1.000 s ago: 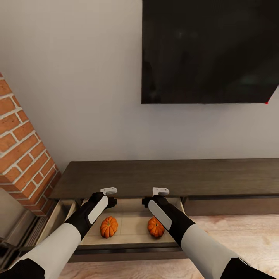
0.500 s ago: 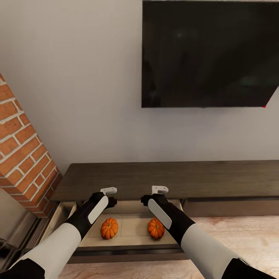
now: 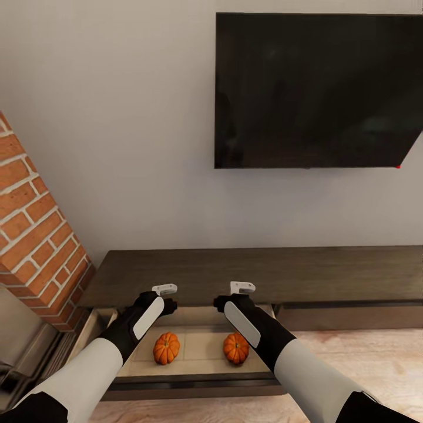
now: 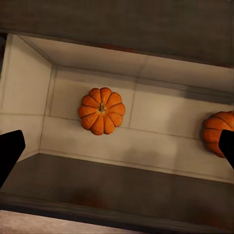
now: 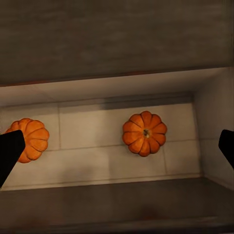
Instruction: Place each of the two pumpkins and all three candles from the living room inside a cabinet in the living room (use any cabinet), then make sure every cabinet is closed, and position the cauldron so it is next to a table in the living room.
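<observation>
The dark-brown cabinet (image 3: 258,273) stands against the wall with a drawer (image 3: 194,380) pulled out at its left end. Two orange pumpkins lie on the drawer's pale floor, one on the left (image 3: 167,348) (image 4: 101,110) and one on the right (image 3: 235,348) (image 5: 144,133). My left gripper (image 3: 169,305) (image 4: 118,148) hangs open above the left pumpkin, apart from it. Above the right pumpkin my right gripper (image 3: 221,304) (image 5: 118,150) is also open and holds nothing. The candles, the cauldron and the table are out of view.
A brick chimney (image 3: 35,235) rises at the left beside the cabinet. A black TV screen (image 3: 317,91) hangs on the wall above it. Light wood floor (image 3: 376,364) lies in front at the right.
The whole view has slid down a little, so the camera has moved. Arms and pumpkins keep the same places relative to each other.
</observation>
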You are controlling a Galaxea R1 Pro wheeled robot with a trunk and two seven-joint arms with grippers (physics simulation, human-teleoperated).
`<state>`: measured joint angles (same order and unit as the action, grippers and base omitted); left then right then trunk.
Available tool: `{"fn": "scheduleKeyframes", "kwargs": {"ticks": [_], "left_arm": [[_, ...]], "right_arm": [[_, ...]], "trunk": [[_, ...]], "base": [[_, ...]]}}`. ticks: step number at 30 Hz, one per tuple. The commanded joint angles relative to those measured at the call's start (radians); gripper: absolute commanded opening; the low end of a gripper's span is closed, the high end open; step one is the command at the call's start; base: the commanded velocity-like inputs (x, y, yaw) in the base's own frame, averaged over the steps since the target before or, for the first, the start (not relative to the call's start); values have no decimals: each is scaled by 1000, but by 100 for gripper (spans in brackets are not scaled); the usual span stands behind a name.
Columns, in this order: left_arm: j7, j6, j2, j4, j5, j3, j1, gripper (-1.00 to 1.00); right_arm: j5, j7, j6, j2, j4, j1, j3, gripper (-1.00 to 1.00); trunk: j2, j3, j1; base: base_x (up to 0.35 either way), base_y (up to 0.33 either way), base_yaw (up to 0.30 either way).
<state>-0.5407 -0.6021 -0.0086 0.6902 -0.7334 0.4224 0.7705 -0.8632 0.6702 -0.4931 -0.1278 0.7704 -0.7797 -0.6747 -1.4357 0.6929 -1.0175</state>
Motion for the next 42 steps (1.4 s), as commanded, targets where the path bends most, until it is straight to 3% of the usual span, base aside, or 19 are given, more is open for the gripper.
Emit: {"fn": "scheduleKeyframes", "kwargs": {"ticks": [1, 34, 42], "left_arm": [[-10, -1, 1, 1, -11, 4, 1, 100], [-10, -1, 1, 2, -11, 3, 1, 100], [-10, -1, 1, 2, -10, 2, 1, 100]], "right_arm": [[-7, 8, -2, 1, 1, -1, -3, 100], [-7, 8, -28, 1, 3, -1, -3, 100], [-7, 8, -28, 1, 3, -1, -3, 100]], "trunk": [[7, -2, 4], [238, -106, 130], [238, -106, 130]], "base": [[-47, 0, 0], [-303, 0, 0], [-325, 0, 0]]}}
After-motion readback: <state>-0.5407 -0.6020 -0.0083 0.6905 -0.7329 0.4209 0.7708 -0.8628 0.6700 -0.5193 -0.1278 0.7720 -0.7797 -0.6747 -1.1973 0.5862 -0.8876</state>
